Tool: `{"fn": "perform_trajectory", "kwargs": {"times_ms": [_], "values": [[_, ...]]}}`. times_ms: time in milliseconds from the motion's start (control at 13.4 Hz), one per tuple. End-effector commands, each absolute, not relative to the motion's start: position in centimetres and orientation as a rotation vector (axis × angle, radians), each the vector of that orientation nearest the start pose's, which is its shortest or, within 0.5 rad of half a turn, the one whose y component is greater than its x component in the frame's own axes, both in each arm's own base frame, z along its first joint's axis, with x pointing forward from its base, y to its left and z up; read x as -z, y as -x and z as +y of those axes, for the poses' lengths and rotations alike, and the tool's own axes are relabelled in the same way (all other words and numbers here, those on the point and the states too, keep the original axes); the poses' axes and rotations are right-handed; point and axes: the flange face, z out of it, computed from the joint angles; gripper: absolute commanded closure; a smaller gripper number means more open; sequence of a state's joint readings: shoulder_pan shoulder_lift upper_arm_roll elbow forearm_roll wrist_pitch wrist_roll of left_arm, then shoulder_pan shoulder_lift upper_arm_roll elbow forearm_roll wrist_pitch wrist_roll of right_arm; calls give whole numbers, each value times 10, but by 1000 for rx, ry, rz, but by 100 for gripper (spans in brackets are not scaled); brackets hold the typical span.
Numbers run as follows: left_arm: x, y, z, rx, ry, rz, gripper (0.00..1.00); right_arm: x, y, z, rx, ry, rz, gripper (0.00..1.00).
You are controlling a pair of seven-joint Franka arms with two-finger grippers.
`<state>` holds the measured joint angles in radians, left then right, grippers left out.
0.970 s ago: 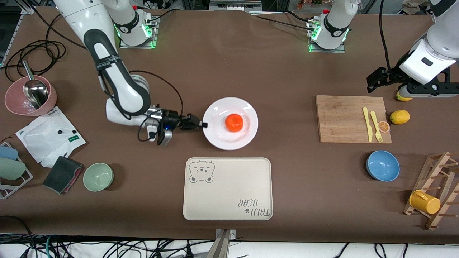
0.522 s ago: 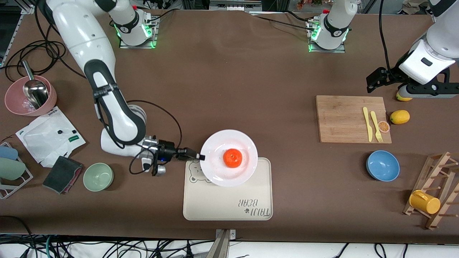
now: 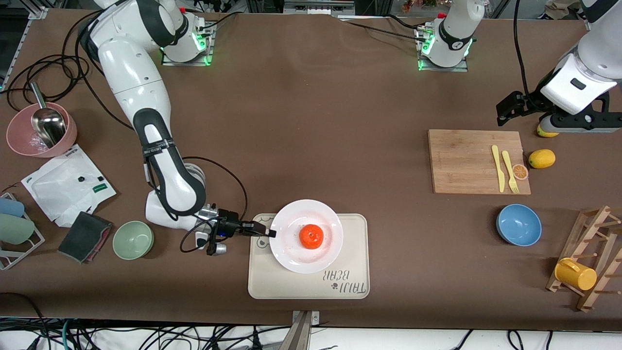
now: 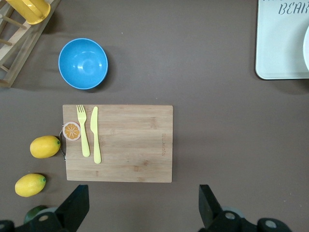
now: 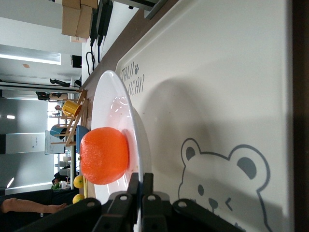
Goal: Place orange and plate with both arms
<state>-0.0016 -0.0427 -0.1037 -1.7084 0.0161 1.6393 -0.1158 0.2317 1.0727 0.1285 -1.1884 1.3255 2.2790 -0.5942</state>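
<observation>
The white plate (image 3: 291, 253) carries the orange (image 3: 311, 236) and sits over the cream bear-print tray (image 3: 350, 253). My right gripper (image 3: 270, 233) is shut on the plate's rim at the edge toward the right arm's end of the table. In the right wrist view the jaws pinch the plate rim (image 5: 140, 154), with the orange (image 5: 104, 155) on the plate and the tray (image 5: 217, 96) just beneath it. My left gripper (image 3: 505, 109) is open and empty, waiting above the table beside the wooden cutting board (image 3: 466, 163); its fingers (image 4: 77, 205) stand wide apart.
The cutting board (image 4: 135, 145) holds a yellow fork and knife (image 3: 504, 167) and an orange slice (image 3: 519, 171). Two lemons (image 3: 541, 158), a blue bowl (image 3: 518, 224), and a rack with a yellow cup (image 3: 576, 273) lie toward the left arm's end. A green bowl (image 3: 133, 239) and pink bowl (image 3: 41, 130) lie toward the right arm's end.
My right gripper has carried the plate with the orange toward the front camera, from the bare table to over the bear-print tray, and lowered it. The left arm has not moved.
</observation>
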Motion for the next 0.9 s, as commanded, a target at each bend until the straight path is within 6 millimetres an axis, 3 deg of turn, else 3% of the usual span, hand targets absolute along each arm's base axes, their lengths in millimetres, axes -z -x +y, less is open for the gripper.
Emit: {"fn": "perform_trajectory", "kwargs": {"times_ms": [0, 224, 299, 522, 672, 746, 821], "values": [[-591, -539, -57, -40, 3117, 4, 0, -137, -731, 264, 168, 2079, 77, 100], [-591, -539, -57, -40, 3117, 4, 0, -132, -731, 263, 165, 2083, 81, 100], [-591, -539, -57, -40, 3117, 4, 0, -132, -731, 263, 164, 2082, 84, 91], [-591, -539, -57, -40, 3118, 4, 0, -135, -732, 263, 166, 2080, 87, 47], [-591, -539, -57, -40, 3117, 4, 0, -144, -737, 260, 184, 2077, 78, 36], [-591, -539, -57, -40, 3117, 4, 0, -148, -739, 256, 189, 2090, 65, 24], [-591, -539, -57, -40, 3117, 4, 0, -157, -743, 250, 205, 2112, 31, 21]]}}
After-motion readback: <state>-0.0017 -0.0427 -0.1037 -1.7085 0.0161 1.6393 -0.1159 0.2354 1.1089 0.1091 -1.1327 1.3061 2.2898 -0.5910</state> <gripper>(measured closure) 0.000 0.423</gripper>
